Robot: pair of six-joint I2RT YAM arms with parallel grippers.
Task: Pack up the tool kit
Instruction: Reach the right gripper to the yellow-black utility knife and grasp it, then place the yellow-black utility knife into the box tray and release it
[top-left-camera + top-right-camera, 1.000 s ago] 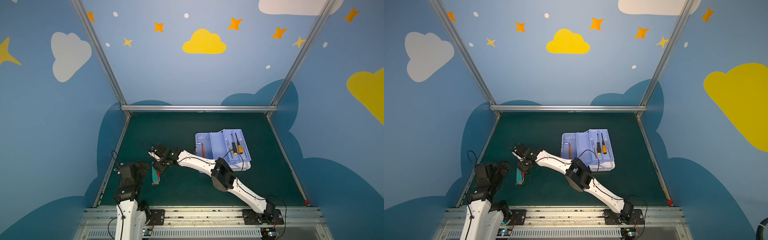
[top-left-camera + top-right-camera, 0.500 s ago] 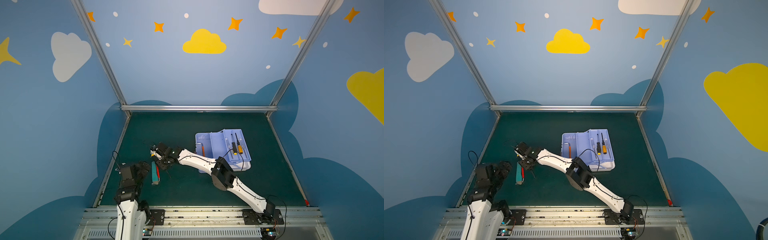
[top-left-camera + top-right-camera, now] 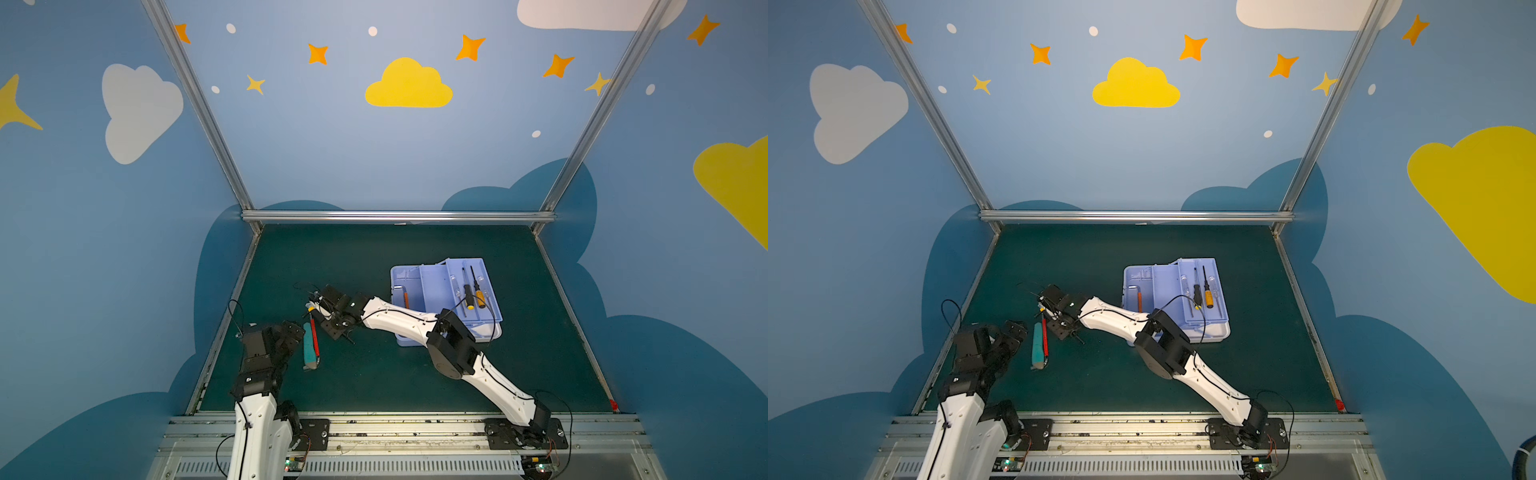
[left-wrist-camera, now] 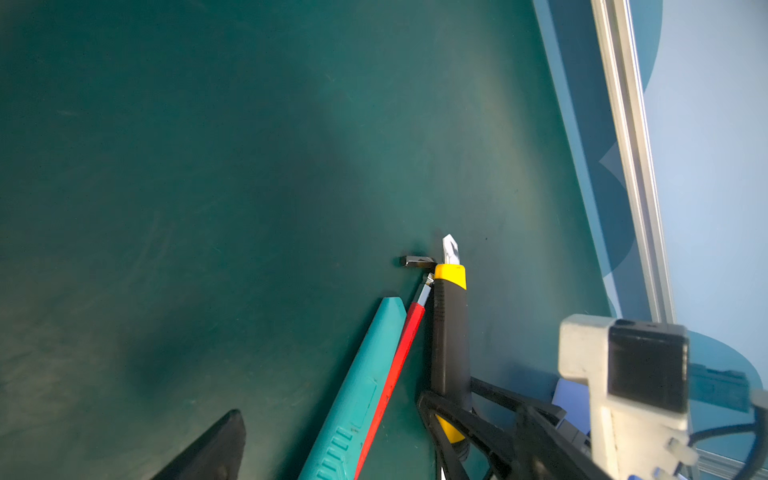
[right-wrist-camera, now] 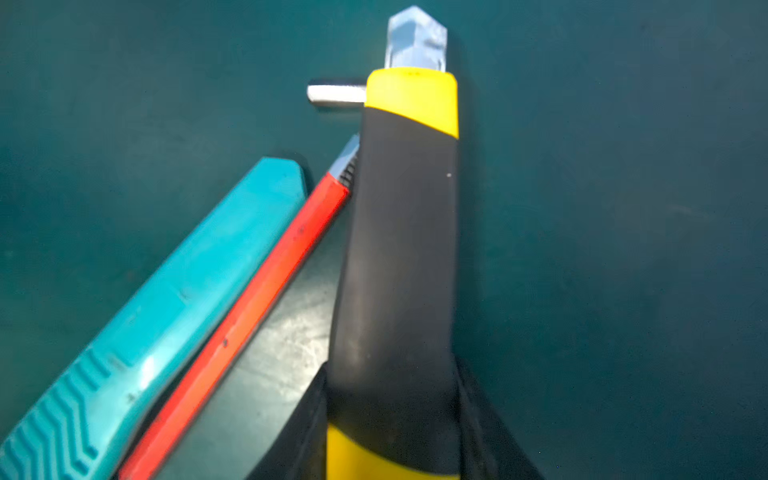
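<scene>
The open tool kit point(image 3: 432, 286) sits on the green counter point(image 3: 374, 257), right of the middle, with its lavender tray facing up. Two screwdrivers point(image 3: 473, 291) lie side by side in one compartment, and an orange-handled tool point(image 3: 406, 299) lies in another.

The right arm reaches well across to the left. The right gripper point(image 5: 390, 365) is clamped on a black-and-yellow tool point(image 5: 403, 249), with a finger pressed to each side of the handle; the tool's clear tip points away from the wrist.

Just beside it lie a teal knife point(image 3: 308, 347) and a thin red-handled key point(image 3: 314, 336), the two touching along their length. The key's bent metal end point(image 4: 417, 262) pokes out beside the tool's yellow collar.

The left gripper point(image 3: 293, 330) hangs near the knife, its jaws wide apart and holding nothing.
</scene>
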